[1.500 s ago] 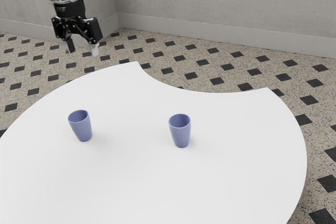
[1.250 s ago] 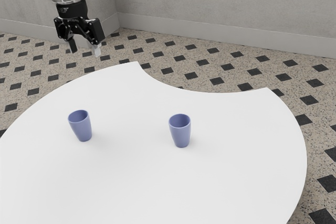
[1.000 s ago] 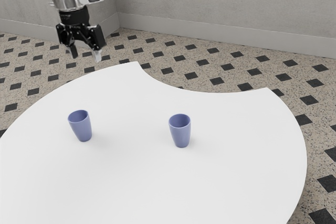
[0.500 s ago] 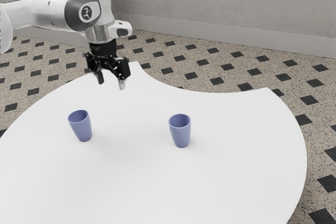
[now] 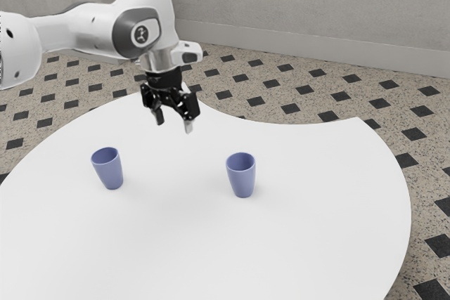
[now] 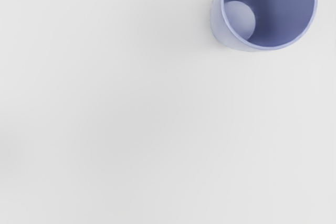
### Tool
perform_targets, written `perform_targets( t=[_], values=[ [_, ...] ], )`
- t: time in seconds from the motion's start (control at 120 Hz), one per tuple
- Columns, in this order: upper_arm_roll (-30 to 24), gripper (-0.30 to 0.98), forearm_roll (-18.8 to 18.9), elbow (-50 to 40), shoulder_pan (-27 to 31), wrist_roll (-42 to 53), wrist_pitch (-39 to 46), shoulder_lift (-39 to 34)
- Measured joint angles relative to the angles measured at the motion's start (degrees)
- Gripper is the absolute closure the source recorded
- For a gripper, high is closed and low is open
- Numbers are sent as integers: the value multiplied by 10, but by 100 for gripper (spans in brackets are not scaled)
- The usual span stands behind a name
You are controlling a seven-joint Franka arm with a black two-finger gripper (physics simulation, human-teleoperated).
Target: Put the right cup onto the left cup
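My gripper hangs above the white table in the exterior view, open, with nothing between its fingers. Two blue cups stand upright with their mouths up. One cup is at the exterior view's left, the other cup nearer its middle, with a wide gap between them. The gripper is higher than both and, in that view, between them and farther back. The wrist view looks down into one blue cup, partly cut off; I cannot tell which of the two it is.
The white table has a curved edge with a scooped notch on its far side. Beyond it lie a speckled floor with dark tiles and a grey wall.
My arm has come from the exterior view's upper left toward its right and lower down, bringing the open gripper over the table. Both cups stand where they were.
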Motion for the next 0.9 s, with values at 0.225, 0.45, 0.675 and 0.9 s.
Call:
perform_targets(
  t=[0.225,0.45,0.675,0.9],
  values=[
    [-6,2,-22,37,-1,-22,-5,39],
    [-5,2,-33,84,-11,-42,-16,84],
    [-5,2,-34,115,-16,-63,-23,120],
    [-4,2,-34,159,-17,-82,-24,159]
  ],
)
